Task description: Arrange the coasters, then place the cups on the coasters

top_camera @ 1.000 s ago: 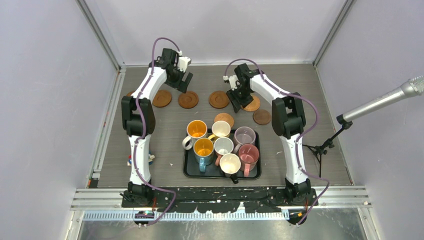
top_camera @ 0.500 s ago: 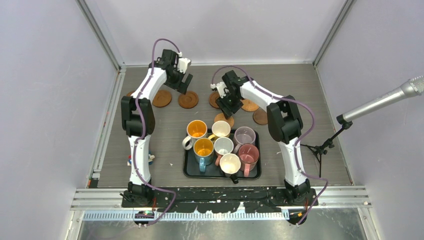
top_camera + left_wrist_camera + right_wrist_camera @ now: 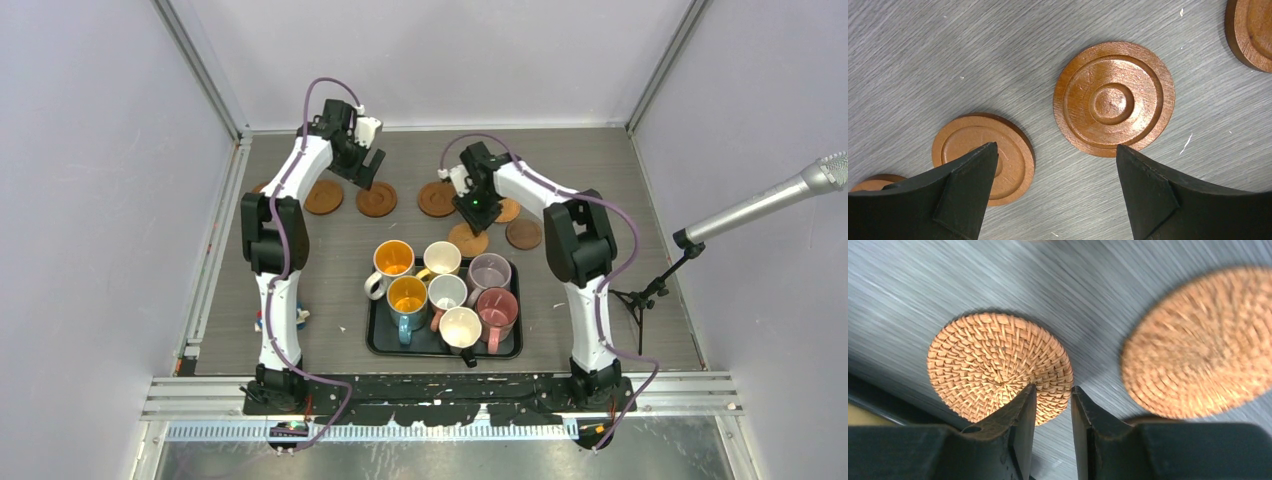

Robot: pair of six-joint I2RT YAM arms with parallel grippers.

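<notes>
Up close, right pincer [image 3: 1052, 391] nearly closed over woven coaster [image 3: 993, 360]; left pincer [image 3: 1055, 147] gapes empty.

A row of coasters [image 3: 376, 199] ran left to right across the far half of the tabletop [image 3: 600, 170]. Two more lay nearer, right of centre, one of them just behind the tray [image 3: 375, 342]. The tray sat at the middle, before the row, with the cups [image 3: 447, 292] crowded together in it.
</notes>
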